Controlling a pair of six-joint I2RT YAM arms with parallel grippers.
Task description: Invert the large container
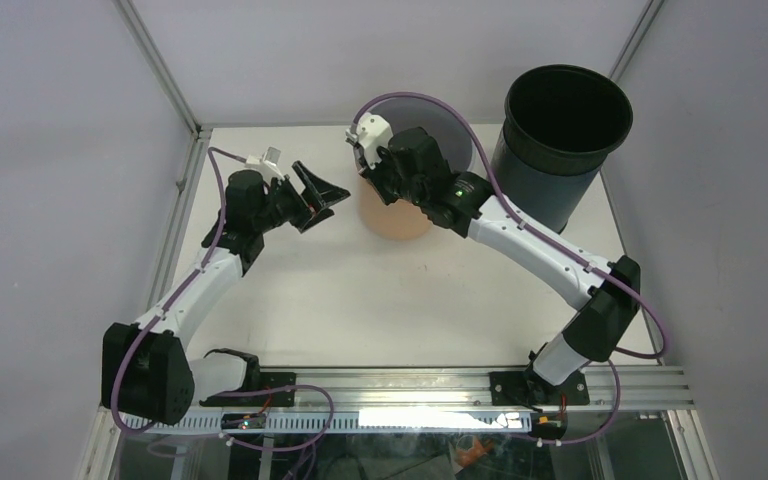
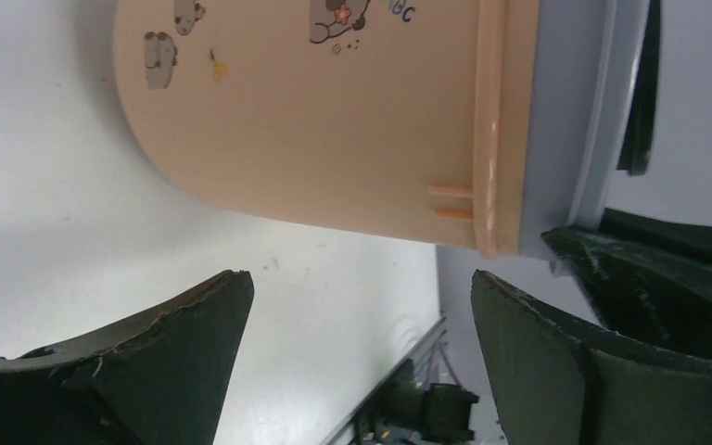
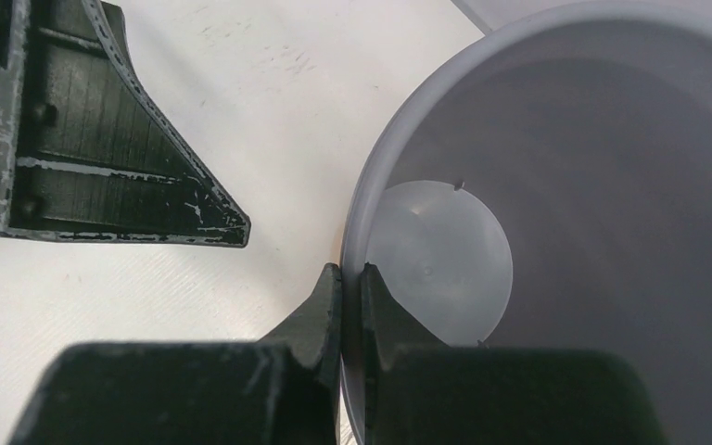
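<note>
Toward the far edge of the white counter [image 1: 390, 300], the peach plastic container with grey rim [image 1: 395, 222] stands upright. The right fingers [image 3: 324, 306] pinch that rim; the left fingers [image 2: 209, 311] gape alongside. With the grasp made, the next move likely calls for lifting and rolling it over.

Left arm [image 1: 195, 285]: base at 7 o'clock of the worktop [image 1: 410, 310], forearm slanting toward 1 o'clock.
Left gripper [image 1: 322, 195]: points toward 3 o'clock, fingers [image 2: 195, 343] spread wide, gripping nothing.
Right arm [image 1: 540, 250]: base at 5 o'clock, elbow bent, forearm running toward 10 o'clock.
Right gripper [image 3: 352, 273]: tipped downward, fingers pinched onto the peach bin [image 1: 390, 220] rim, at its 8 o'clock side.
</note>
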